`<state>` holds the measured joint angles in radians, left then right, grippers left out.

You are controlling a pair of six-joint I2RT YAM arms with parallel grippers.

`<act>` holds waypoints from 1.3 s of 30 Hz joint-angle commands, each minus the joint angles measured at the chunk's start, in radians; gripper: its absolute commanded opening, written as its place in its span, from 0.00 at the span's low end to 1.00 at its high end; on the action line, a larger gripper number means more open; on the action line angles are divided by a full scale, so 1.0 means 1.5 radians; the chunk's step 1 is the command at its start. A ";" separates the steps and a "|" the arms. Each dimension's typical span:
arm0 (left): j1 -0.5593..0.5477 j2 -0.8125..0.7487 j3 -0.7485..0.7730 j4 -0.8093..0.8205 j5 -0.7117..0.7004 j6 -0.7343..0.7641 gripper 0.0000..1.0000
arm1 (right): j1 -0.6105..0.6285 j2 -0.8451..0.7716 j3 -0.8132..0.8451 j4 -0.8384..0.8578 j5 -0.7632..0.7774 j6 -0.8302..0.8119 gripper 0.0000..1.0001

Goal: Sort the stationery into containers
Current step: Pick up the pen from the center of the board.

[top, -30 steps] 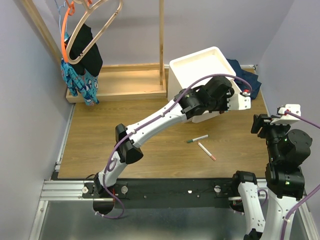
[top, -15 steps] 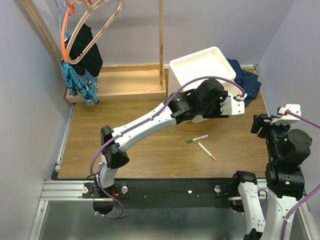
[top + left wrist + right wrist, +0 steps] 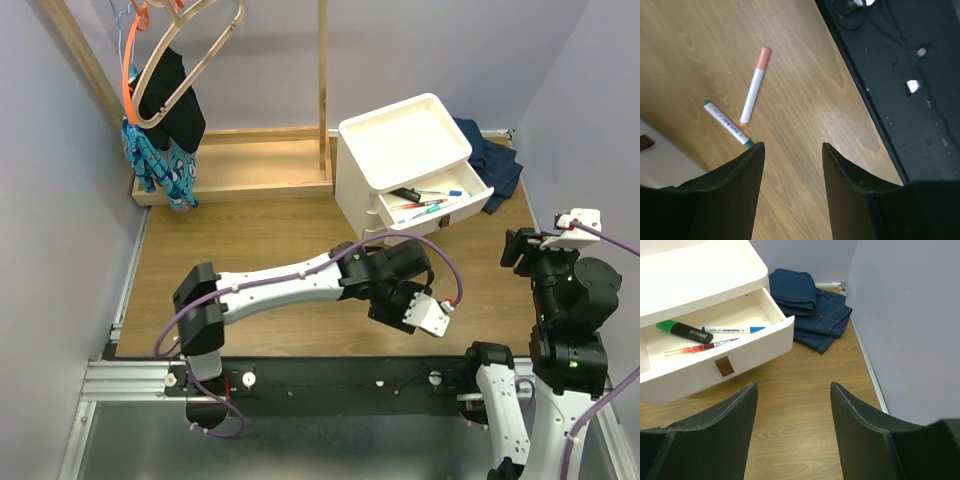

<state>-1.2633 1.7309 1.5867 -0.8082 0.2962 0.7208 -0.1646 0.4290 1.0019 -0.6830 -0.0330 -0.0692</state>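
Left end effector (image 3: 792, 150): half open, empty, hovering above the desk (image 3: 805, 100).
Right end effector (image 3: 792, 390): spread wide, empty, facing the open drawer (image 3: 755, 352).
Orange-capped marker (image 3: 754, 87): flat on the desk, long axis steep in the wrist view, cap uppermost, bare end just beside the green-capped marker (image 3: 726, 124).
Handling: likely light, stiff, smooth, prone to rolling; best pinched across mid-barrel.
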 commanded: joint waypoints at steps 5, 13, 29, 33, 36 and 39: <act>0.011 0.176 0.087 0.059 0.028 0.174 0.56 | 0.002 0.001 0.066 -0.029 0.045 0.006 0.68; 0.012 0.303 0.189 0.042 0.043 0.219 0.52 | -0.002 0.012 0.107 -0.073 0.039 -0.033 0.68; 0.022 0.402 0.281 -0.055 0.063 0.263 0.43 | -0.004 0.026 0.146 -0.099 0.042 -0.050 0.70; 0.028 0.410 0.275 -0.069 0.079 0.270 0.42 | -0.004 0.028 0.146 -0.096 0.041 -0.050 0.70; 0.030 0.419 0.273 -0.069 0.076 0.270 0.41 | -0.004 0.028 0.142 -0.094 0.038 -0.045 0.70; 0.030 0.428 0.275 -0.067 0.070 0.270 0.41 | -0.004 0.029 0.142 -0.094 0.032 -0.045 0.70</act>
<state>-1.2243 2.3325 1.9858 -0.8703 0.3744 1.1114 -0.1658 0.4629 1.1984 -0.8124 0.0135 -0.1322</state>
